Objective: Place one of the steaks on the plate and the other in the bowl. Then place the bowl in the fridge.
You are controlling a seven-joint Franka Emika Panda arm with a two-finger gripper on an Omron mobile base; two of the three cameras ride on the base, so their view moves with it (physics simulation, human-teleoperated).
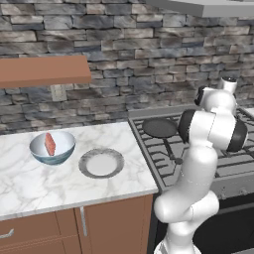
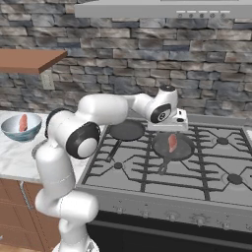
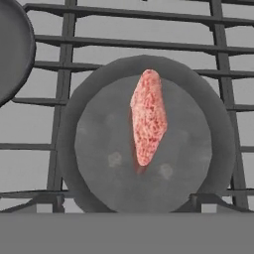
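One pinkish-red steak [image 1: 50, 144] stands on edge inside the pale blue bowl [image 1: 60, 156] on the marble counter, also seen at the left of the right base view as steak [image 2: 23, 122] in bowl [image 2: 11, 130]. Beside the bowl lies the grey-rimmed plate [image 1: 87, 161], holding nothing. The other steak [image 2: 172, 142] rests in a dark frying pan [image 2: 160, 146] on the stove. My gripper [image 2: 170, 131] hovers just above it, open. In the hand view this steak [image 3: 148, 116] lies centred in the pan. The fridge is out of view.
A second dark pan [image 2: 126, 130] sits on the stove's left burner, close to my arm. Black grates [image 2: 211, 170] cover the cooktop. A wooden shelf [image 1: 44, 70] hangs over the counter [image 1: 30, 186], and a range hood [image 2: 162, 7] is overhead.
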